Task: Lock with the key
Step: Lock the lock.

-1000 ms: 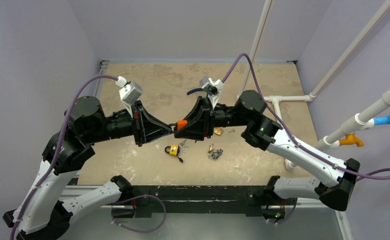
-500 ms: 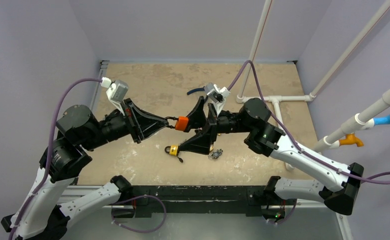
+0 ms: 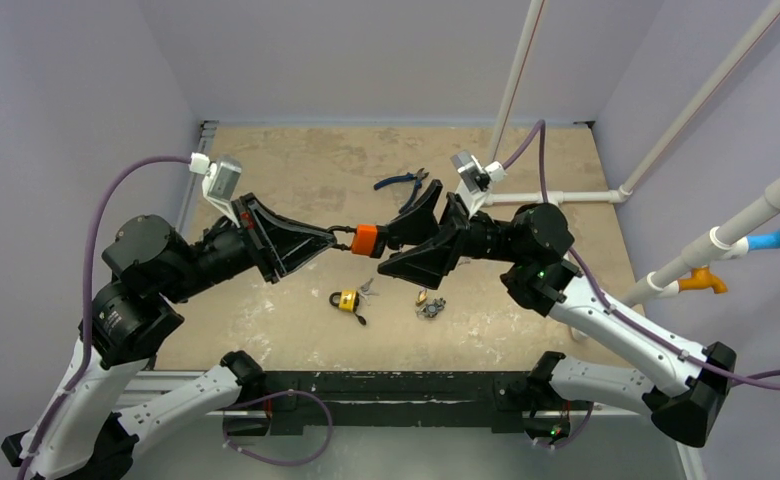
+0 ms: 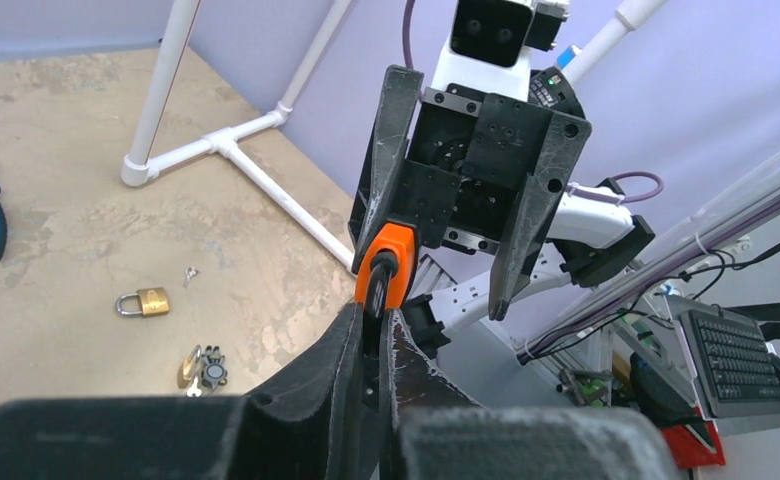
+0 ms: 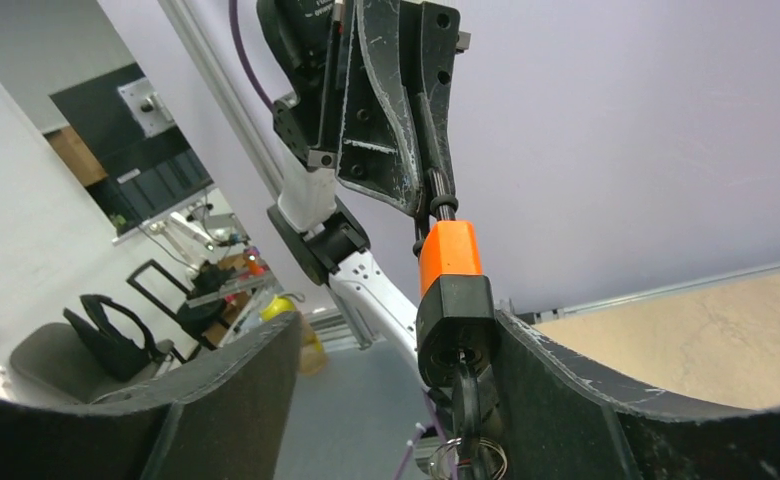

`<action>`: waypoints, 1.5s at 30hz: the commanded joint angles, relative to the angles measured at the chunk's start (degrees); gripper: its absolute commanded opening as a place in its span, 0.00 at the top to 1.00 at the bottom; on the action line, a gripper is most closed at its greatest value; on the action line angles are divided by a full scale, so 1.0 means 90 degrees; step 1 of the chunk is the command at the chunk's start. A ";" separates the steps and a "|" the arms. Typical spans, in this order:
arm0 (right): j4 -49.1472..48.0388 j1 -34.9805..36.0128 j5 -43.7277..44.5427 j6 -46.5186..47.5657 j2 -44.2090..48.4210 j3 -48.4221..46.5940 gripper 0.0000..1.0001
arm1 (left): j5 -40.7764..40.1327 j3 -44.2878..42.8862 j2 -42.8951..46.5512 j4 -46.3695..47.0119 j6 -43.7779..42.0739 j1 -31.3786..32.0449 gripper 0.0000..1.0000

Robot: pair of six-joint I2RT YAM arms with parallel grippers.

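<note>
Left hand [image 3: 338, 240]: my fingers are closed tight on the dark shackle of the orange padlock [image 3: 367, 240], which I hold in mid-air above the middle of the worktop [image 3: 296, 160], its body pointing towards my other arm. Right hand [image 3: 388, 253]: spread wide and gripping nothing, with one finger on each side of the lock. In the right wrist view the lock's black lower end [image 5: 456, 320] lies against the inner face of one finger [image 5: 566, 400], and the other finger [image 5: 236, 390] stands well apart from it. Key [image 5: 466, 400]: seated in the keyhole at that black end, with a ring of further keys [image 5: 466, 455] hanging from it. None of my fingers is on the key. Seen from my left wrist, the orange body [image 4: 386, 275] sits just past my closed fingertips and beside one tip of the open right hand [image 4: 434, 285]. Loose items on the worktop, all well below the held lock: a yellow padlock [image 3: 345, 300] with a small key [image 3: 368, 288] near it, a brass padlock [image 3: 422, 297] beside a dark bunch of keys [image 3: 432, 309], and blue-handled pliers [image 3: 401, 182] towards the far side. White pipes [image 3: 566, 197] run along the right edge.
</note>
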State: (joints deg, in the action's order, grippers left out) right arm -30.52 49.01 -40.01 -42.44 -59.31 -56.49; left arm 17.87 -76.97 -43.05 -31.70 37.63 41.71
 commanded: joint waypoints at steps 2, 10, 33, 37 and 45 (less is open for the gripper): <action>-0.0637 -0.0007 -0.0047 -0.0326 -0.0038 -0.0104 0.39 | -0.0118 0.0036 0.0042 0.0691 0.0165 0.0009 1.00; -0.0363 -0.0006 0.0071 -0.0253 -0.0175 -0.0328 0.55 | 0.0056 0.0051 -0.0021 0.0710 0.0155 0.0006 1.00; 0.0950 -0.0007 -0.0467 0.0528 -0.0179 -0.0756 1.00 | 0.0647 -0.0366 -0.0016 -0.0636 -0.0603 0.0010 0.96; 0.1105 -0.0007 -0.0588 0.0632 -0.0175 -0.0839 1.00 | 0.0874 -0.0365 -0.0110 -0.0721 -0.0705 0.0004 0.93; 0.0986 -0.0005 -0.0676 0.0531 -0.0201 -0.0940 1.00 | 0.1136 -0.0276 -0.0204 -0.0834 -0.0910 0.0004 1.00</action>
State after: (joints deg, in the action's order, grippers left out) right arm -17.23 48.82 -45.30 -37.47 -62.00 -61.06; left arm 24.80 -78.56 -43.88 -38.98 31.62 41.69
